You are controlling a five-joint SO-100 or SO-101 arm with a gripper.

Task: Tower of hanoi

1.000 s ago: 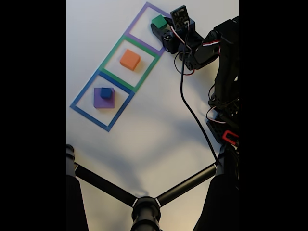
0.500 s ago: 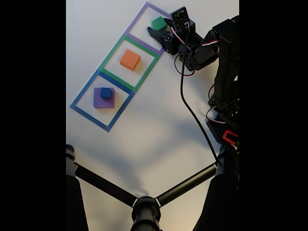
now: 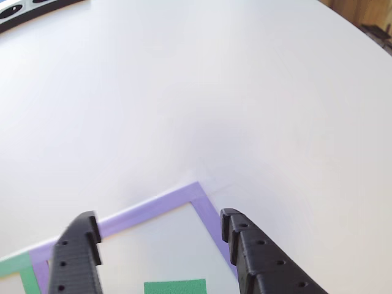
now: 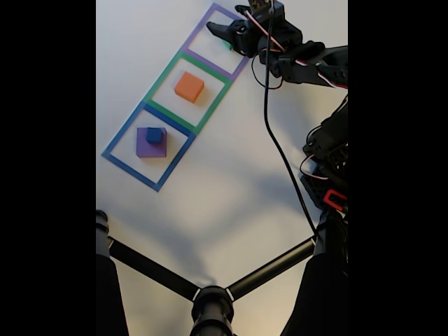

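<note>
Three taped squares lie in a diagonal row on the white table. The blue square (image 4: 148,147) holds a flat purple block (image 4: 149,146) with a small blue cube (image 4: 155,134) on top. An orange block (image 4: 189,87) sits in the green square (image 4: 187,91). Inside the purple square (image 4: 210,15) (image 3: 153,208) a green block (image 4: 228,45) (image 3: 176,286) rests on the table, mostly hidden under the arm in the fixed view. My gripper (image 4: 225,19) (image 3: 158,220) hovers open above the green block, with nothing between its black fingers (image 3: 260,263).
Black tripod legs (image 4: 210,297) cross the bottom of the fixed view. The arm's body and a black cable (image 4: 280,161) run down the right side. Bare white table lies left of the squares and beyond the purple square's corner.
The gripper opened off the green block, leaving it in the purple square, then rose and moved toward the top of the fixed view. The other blocks stayed put.
</note>
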